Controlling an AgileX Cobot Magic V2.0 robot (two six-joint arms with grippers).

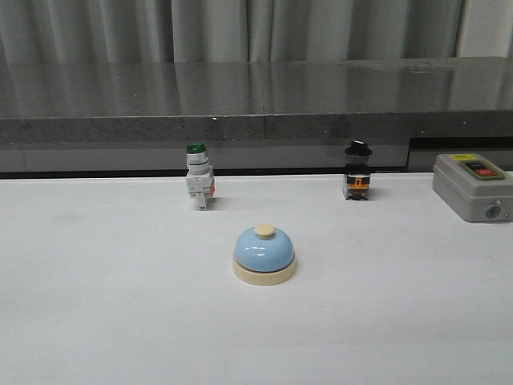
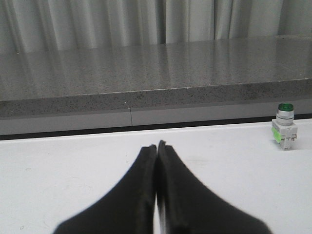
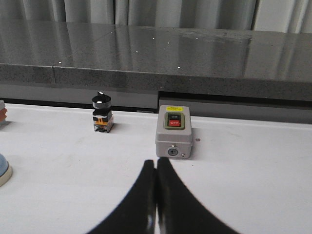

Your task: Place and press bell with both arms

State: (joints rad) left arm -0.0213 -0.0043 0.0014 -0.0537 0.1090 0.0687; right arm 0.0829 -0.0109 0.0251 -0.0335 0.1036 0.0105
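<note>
A: Where's the bell [image 1: 264, 254]?

B: On the white table [image 1: 96, 305], upright, about the middle in the front view, nearer the camera than everything else. Blue dome, cream base, cream knob on top. Nothing touches it.

A: And the arms?

B: Neither shows in the front view. Each wrist camera shows its own fingers only. The left gripper [image 2: 156, 146] is clenched, its two black fingers pressed tip to tip with nothing between them, above bare table. The right gripper [image 3: 156, 163] is clenched the same way and grasps nothing.

A: What sits around the bell?

B: Behind it to the left stands a green switch [image 1: 198, 176], white body, green cap. Behind it to the right stands a black switch [image 1: 357, 171] with a black knob and an orange band. Both are well apart from the bell, near the table's far edge. At the far right sits a grey box [image 1: 473, 187] with a red button on its top and a keyhole on its front.

A: Does a wrist camera catch the bell?

B: Only the right one, as a sliver of dome and base at the frame's edge. That view has the grey box just past the fingertips. The left one shows the green switch off to the side, near the dark stone ledge [image 2: 146, 97]
</note>
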